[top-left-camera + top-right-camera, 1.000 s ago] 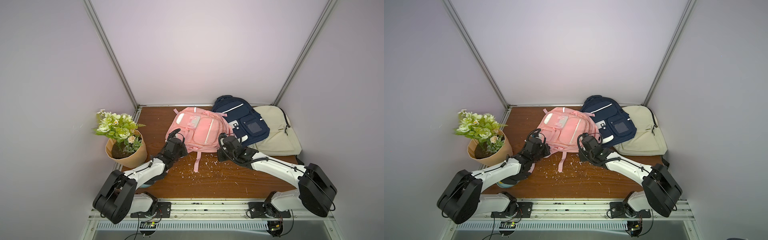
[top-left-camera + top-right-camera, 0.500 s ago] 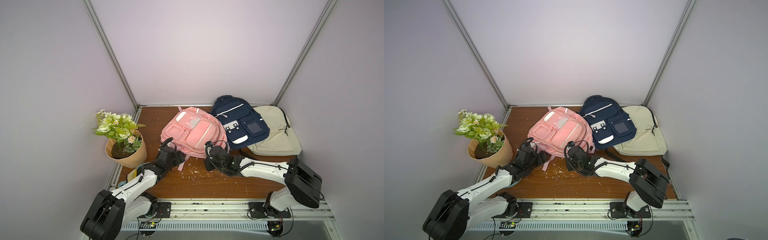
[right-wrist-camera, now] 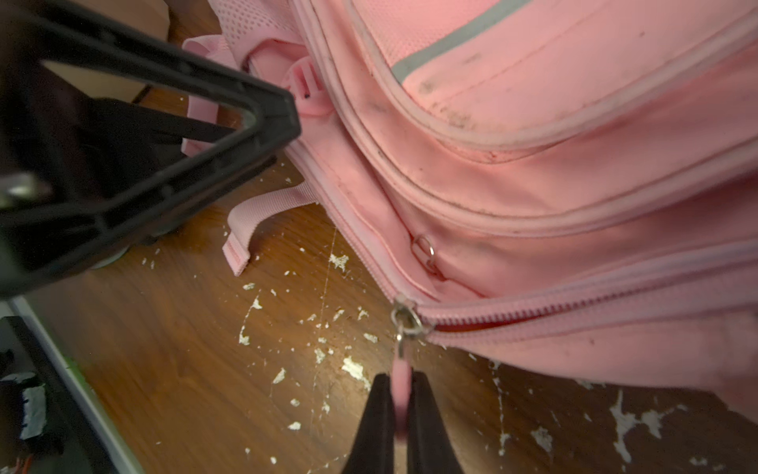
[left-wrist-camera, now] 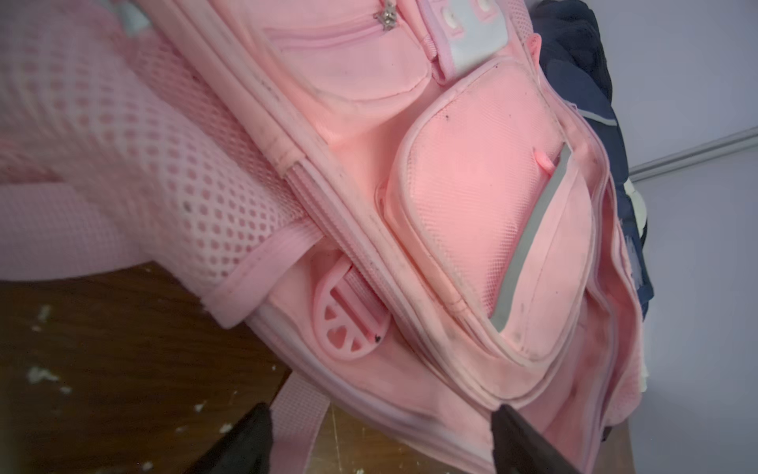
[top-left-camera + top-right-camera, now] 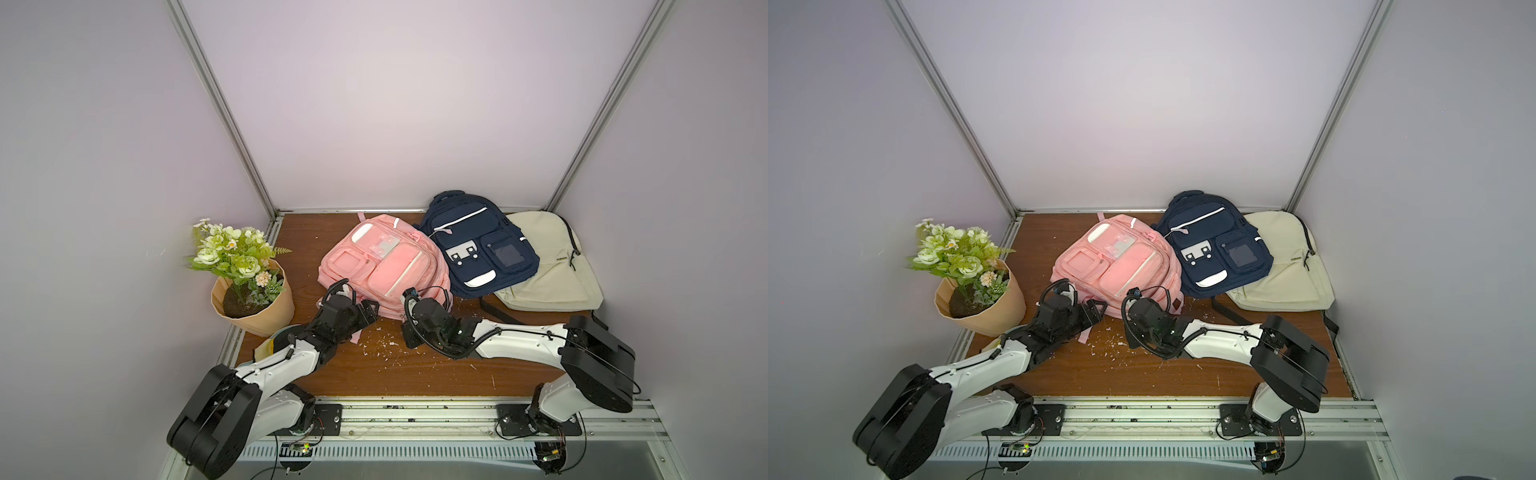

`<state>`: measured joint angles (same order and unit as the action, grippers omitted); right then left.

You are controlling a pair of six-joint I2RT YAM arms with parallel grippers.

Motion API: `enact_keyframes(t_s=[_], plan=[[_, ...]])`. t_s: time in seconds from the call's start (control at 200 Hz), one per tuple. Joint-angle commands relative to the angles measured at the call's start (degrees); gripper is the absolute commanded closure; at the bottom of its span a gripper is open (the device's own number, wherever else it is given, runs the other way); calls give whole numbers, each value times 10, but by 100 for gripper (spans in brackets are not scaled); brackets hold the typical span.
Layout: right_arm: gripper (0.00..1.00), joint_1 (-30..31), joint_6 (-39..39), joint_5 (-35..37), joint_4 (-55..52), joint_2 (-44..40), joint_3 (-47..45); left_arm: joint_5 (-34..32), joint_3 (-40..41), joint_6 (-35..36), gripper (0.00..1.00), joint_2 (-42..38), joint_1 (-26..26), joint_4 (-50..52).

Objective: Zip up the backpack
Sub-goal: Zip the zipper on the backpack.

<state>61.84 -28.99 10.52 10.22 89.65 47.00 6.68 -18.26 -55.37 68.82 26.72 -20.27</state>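
The right pincer (image 3: 400,383) pinches the pink zipper pull (image 3: 401,367). The left pincer (image 4: 379,418) is spread at the near corner of the pink backpack (image 5: 386,266), lying on the counter (image 5: 415,374) at 12 o'clock. Best clamp that corner, then draw the slider (image 3: 406,320) steadily toward 3 o'clock.

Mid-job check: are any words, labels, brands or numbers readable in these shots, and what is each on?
Nothing can be read in any view.
Cream backpack: small dark label, too small to read.
Pink backpack, navy backpack, flower pot: no lettering visible.
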Motion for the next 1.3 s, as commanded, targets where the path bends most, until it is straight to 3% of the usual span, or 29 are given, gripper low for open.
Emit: enact_keyframes(t_s=[0.0,0.23,0.395,0.57,0.651,0.761,0.906,1.051,1.161,1.296], plan=[[100,17,6,-12,39,-27,-4,34,-10,0,36,37,-17,-56],[100,19,-8,45,-41,3,9,30,-83,56,75,90,-49,10],[100,-14,-15,68,-96,-35,-5,10,-90,81,99,84,-87,54],[100,-103,-6,52,-153,-90,-36,33,-64,95,100,92,-151,25],[100,-144,-10,48,-162,-112,-51,42,-76,104,100,105,-157,27],[100,-150,-13,37,-148,-120,-51,52,-93,105,100,117,-158,14],[100,-101,-20,13,-95,-94,-39,28,-96,85,76,93,-153,21],[100,-51,-34,15,-62,-49,-11,-80,-60,47,33,-6,-77,76],[100,-31,-40,10,-40,-29,-4,-87,-20,-22,23,-55,-26,104],[100,-17,-25,24,-39,-13,0,-90,27,-92,14,-88,45,59]])
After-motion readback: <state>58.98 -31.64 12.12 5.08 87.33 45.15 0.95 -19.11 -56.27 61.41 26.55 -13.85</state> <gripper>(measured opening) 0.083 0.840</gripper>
